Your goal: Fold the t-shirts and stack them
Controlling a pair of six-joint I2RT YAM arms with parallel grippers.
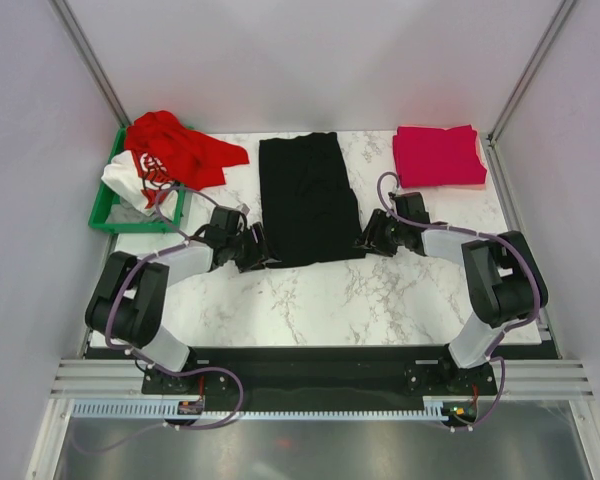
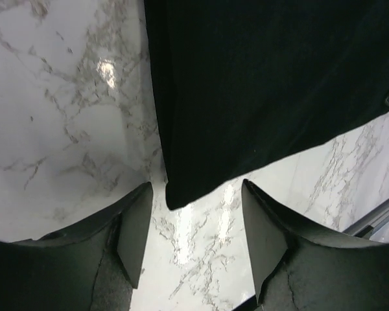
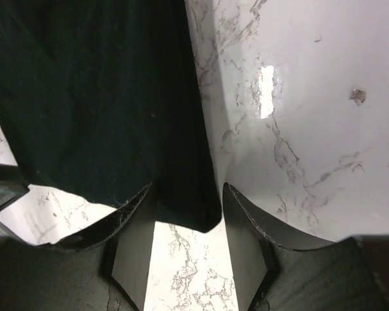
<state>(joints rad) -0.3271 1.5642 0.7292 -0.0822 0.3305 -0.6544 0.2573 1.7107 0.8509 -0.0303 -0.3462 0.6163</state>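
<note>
A plain black t-shirt [image 1: 305, 197] lies folded into a long strip at the table's middle. My left gripper [image 1: 261, 252] is open at its near left corner [image 2: 181, 194], the corner between the fingertips. My right gripper [image 1: 368, 240] is open at its near right corner [image 3: 194, 214], which lies between the jaws. A crimson-pink t-shirt [image 1: 438, 156] lies folded at the back right. A red t-shirt [image 1: 180, 148] and a white t-shirt with red print [image 1: 140, 178] are heaped in the green bin.
The green plastic bin [image 1: 105, 214] stands at the back left corner. Metal frame posts and white walls enclose the marble table [image 1: 380, 300]. Cables run along both arms.
</note>
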